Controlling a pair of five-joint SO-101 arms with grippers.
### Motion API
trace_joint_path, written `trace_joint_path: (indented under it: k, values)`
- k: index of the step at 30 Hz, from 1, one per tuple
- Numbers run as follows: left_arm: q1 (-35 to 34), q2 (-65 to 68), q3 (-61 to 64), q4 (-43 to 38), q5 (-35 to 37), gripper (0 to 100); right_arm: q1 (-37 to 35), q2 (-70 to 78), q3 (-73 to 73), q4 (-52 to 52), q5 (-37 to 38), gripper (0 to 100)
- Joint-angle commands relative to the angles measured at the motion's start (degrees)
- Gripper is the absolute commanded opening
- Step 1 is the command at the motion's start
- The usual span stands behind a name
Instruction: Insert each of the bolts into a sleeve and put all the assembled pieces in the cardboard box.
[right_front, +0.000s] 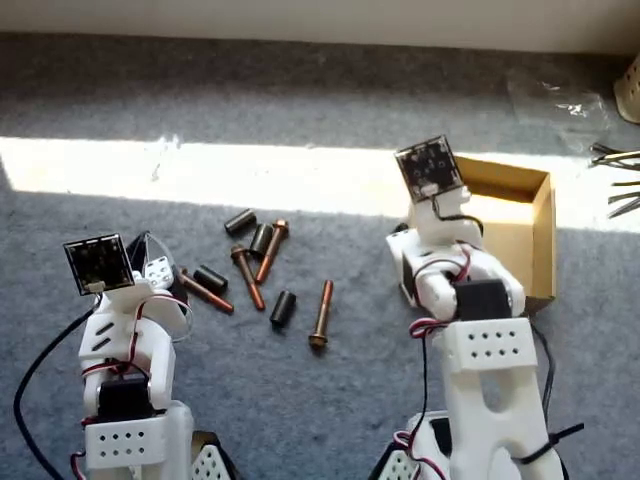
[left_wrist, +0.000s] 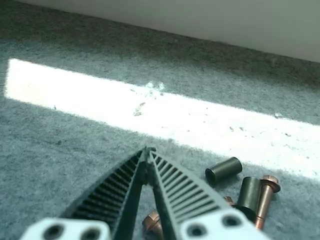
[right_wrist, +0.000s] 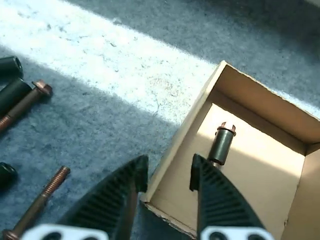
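Barely begun: one assembled piece (right_wrist: 222, 142) inside the cardboard box (right_wrist: 260, 95). Remaining: four bolts (right_front: 322, 313), four sleeves (right_front: 283, 307), loose, well apart from the box. At the box's rim, right gripper (right_wrist: 168, 167) spread apart; beyond the bolts, left gripper (left_wrist: 149, 151) pinched together, empty.

Indoor room floor, with grey carpet (right_front: 300, 400) and pale wall (right_front: 300, 15)

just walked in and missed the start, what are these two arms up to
One bolt-and-sleeve piece lies in the cardboard box. The right arm hangs over the box's edge, jaws open and empty. The left arm is held up by the loose bolts and sleeves on the carpet, jaws shut on nothing. Those pieces are not yet assembled.
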Motion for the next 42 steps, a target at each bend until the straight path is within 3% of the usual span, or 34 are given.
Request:
trace_joint_path:
  k: [1, 6, 13, 21, 25, 27, 36, 42]
  values:
    - [-0.84, -0.66, -0.40, 0.18, 0.09, 0, -0.75, -4.44, 0.84, 0.48, 0.62, 12.7]
    - [-2.95, -0.66, -0.40, 0.35, 0.09, 0, -2.77, -4.97, 3.38, 3.30, 0.62, 12.6]
    - [-4.26, -0.66, -2.15, 3.25, 0.35, 0, -14.46, -5.05, 3.56, 8.13, 0.35, 2.8]
    - [-4.79, -0.66, -4.70, 7.21, 0.18, 0, -25.27, -4.62, 4.09, 7.78, -0.09, 2.6]
    - [-7.78, -0.66, -4.62, 7.21, 0.18, 0, -25.89, -0.75, 4.44, 6.29, -13.45, 9.4]
    - [-8.40, -0.66, -4.62, 7.21, 0.18, 0, -25.98, 3.03, 4.26, 4.44, -16.53, 14.1]
    - [-9.98, -0.66, -4.62, 7.12, 0.26, 0, -35.56, 21.67, 0.75, 0.92, -35.08, 13.9]
    - [-13.23, -0.66, -4.62, 7.12, 0.44, 0, -36.97, 31.25, -9.71, 1.19, -43.43, 14.2]
